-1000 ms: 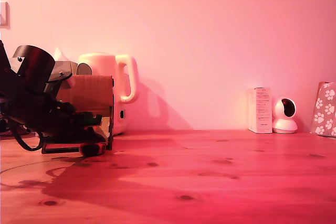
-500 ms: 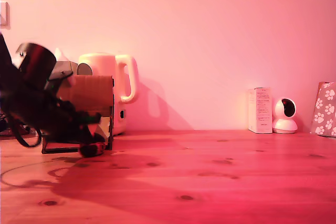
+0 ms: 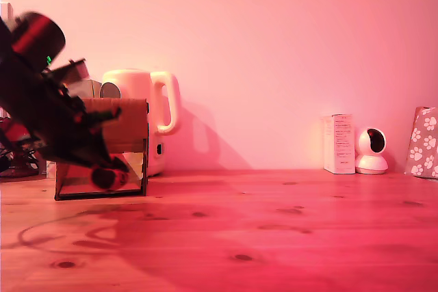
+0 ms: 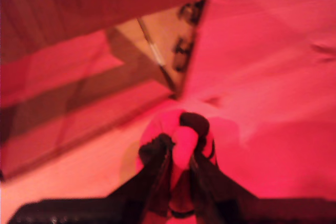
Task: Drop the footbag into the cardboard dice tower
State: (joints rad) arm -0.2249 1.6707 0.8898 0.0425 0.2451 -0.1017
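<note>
In the exterior view my dark arm fills the left side, and the gripper (image 3: 107, 177) is shut on the footbag (image 3: 102, 179). The bag hangs just above the table in front of the lower opening of the cardboard dice tower (image 3: 129, 126). The wrist view is blurred: a round red and black footbag (image 4: 176, 125) sits pinched between the two dark fingers of the gripper (image 4: 179, 149). The dice tower's brown front band (image 4: 79, 3) and its inner ramp lie close beyond it.
A cream kettle (image 3: 152, 104) stands behind the tower. At the exterior view's right, along the wall, are a white box (image 3: 339, 143), a small white camera (image 3: 371, 150) and a paw-print box (image 3: 424, 143). The wooden table (image 3: 274, 230) stretches across the front.
The arm has swung upward and tilted. The footbag has come up off the table with the gripper, staying in front of the tower's opening.
</note>
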